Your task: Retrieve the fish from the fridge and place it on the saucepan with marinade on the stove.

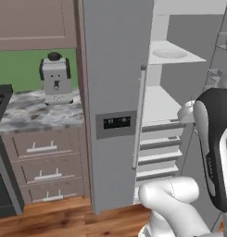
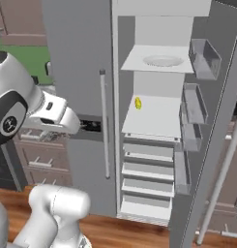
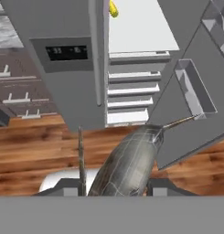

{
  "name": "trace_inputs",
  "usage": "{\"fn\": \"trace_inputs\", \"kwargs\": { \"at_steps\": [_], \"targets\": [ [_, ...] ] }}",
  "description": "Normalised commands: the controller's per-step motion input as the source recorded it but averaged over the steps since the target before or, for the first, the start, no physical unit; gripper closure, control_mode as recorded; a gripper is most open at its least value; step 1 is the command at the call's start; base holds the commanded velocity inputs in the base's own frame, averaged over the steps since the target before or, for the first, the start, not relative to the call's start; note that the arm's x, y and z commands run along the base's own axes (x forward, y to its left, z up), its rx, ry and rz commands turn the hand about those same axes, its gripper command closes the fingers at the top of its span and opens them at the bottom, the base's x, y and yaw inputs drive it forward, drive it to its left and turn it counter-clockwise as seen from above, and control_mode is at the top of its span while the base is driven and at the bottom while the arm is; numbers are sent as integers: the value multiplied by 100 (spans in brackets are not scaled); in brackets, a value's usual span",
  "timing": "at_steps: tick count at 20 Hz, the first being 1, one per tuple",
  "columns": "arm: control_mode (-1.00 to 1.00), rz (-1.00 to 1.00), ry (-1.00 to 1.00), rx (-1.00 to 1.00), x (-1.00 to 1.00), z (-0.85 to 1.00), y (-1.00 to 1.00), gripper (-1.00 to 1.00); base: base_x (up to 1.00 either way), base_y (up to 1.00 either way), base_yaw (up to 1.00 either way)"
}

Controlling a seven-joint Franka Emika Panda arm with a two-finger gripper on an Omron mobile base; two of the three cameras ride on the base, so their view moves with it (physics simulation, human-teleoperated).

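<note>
- While the fish [image 3: 127,164] sits lengthwise between the end effector [image 3: 115,185] fingers, clamped and already clear of the fridge [image 1: 116,92], the step in hand reads as the carry toward the stove [image 1: 1,152].
- Fish: slim, dark grey, nose pointing up and away in the hand view, held over the wooden floor [image 3: 35,146] in front of the fridge.
- End effector: closed on the fish body; grip looks to sit near the tail end, so the long nose overhangs. Judgement: keep the wrist steady and avoid quick swings that could lever the fish out.
- Fridge: right door [image 2: 221,145] open, left door shut; shelves carry a pale plate [image 2: 162,60] and a small yellow item [image 2: 138,103].
- Stove: black edge at far left of the left base view, right beside the counter [image 1: 36,113] with the coffee machine [image 1: 55,78]. The saucepan is not in sight from here.
- Advice: turn left, pass well clear of the shut door's handle [image 1: 139,118] and the coffee machine, keep the fish level, lower over the pan before letting go.
</note>
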Motion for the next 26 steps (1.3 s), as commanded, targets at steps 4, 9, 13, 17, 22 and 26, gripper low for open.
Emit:
{"fn": "trace_inputs", "kwargs": {
  "at_steps": [4, 9, 13, 17, 22, 26],
  "targets": [
    [100, 0, 0, 0, 0, 0, 0, 100, -13, 100, 0],
    [100, 0, 0, 0, 0, 0, 0, 100, 0, 100, 0],
    [100, 0, 0, 0, 0, 0, 0, 100, 0, 100, 0],
    [100, 0, 0, 0, 0, 0, 0, 100, 0, 100, 0],
    [100, 0, 0, 0, 0, 0, 0, 100, 0, 100, 3],
    [100, 0, 0, 0, 0, 0, 0, 100, 22, 100, 10]
  ]
}}
